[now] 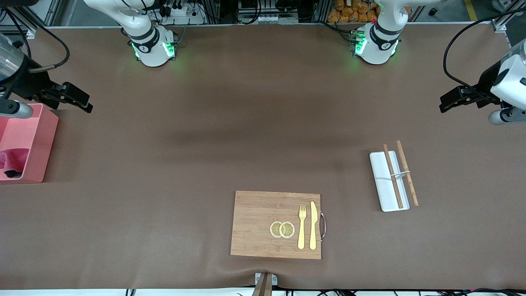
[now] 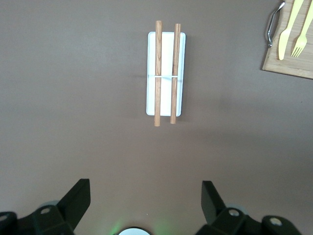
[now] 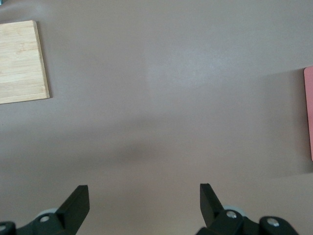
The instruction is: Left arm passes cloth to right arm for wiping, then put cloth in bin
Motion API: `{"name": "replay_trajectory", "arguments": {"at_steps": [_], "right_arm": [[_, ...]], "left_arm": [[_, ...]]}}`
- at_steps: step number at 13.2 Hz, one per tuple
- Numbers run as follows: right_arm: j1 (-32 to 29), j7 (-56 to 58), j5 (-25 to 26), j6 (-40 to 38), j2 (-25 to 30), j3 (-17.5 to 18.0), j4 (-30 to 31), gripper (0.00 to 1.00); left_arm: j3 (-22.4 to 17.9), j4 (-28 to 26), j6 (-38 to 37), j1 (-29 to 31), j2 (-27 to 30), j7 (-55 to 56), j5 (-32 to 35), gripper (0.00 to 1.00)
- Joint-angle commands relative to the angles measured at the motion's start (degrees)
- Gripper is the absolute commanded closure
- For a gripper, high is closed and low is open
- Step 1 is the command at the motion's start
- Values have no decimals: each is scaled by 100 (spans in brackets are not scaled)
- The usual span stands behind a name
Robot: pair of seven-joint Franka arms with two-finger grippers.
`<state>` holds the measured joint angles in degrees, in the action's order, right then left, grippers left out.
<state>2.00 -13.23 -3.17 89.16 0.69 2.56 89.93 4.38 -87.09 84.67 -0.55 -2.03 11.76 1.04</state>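
The raspberry-pink cloth point(image 1: 14, 158) lies inside the salmon-pink bin point(image 1: 39, 139) at the right arm's end of the table. My right gripper point(image 1: 84, 102), on the silver wrist, hangs open and empty in the air just beside the bin; in the right wrist view its gripper point(image 3: 144, 193) is over bare table, with the bin's edge point(image 3: 309, 112) at the side. My left gripper point(image 1: 446, 102) hangs open and empty over the left arm's end of the table; in the left wrist view its gripper point(image 2: 145, 193) is spread wide over bare table.
A wooden board point(image 1: 263, 222) with a yellow fork point(image 1: 302, 226), a knife point(image 1: 313, 224) and two lemon slices point(image 1: 282, 229) lies near the front camera. A white tray point(image 1: 384, 185) with wooden chopsticks point(image 1: 404, 172) lies toward the left arm's end.
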Motion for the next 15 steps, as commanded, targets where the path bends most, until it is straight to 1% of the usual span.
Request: {"name": "replay_trajectory", "arguments": {"at_steps": [1,3,15], "right_arm": [[73,-75,-17,49,28,-54,16,0],[47,-14,9,49,-42,-54,-80,0],[20,31,62,190,-60,-72,-81,0]], "left_arm": [[10,-71,14,20,97,-43,-60,0],[19,-71,14,20,89,-43,-60,0],[37,61,14,11,27,-122,-25,0]]}}
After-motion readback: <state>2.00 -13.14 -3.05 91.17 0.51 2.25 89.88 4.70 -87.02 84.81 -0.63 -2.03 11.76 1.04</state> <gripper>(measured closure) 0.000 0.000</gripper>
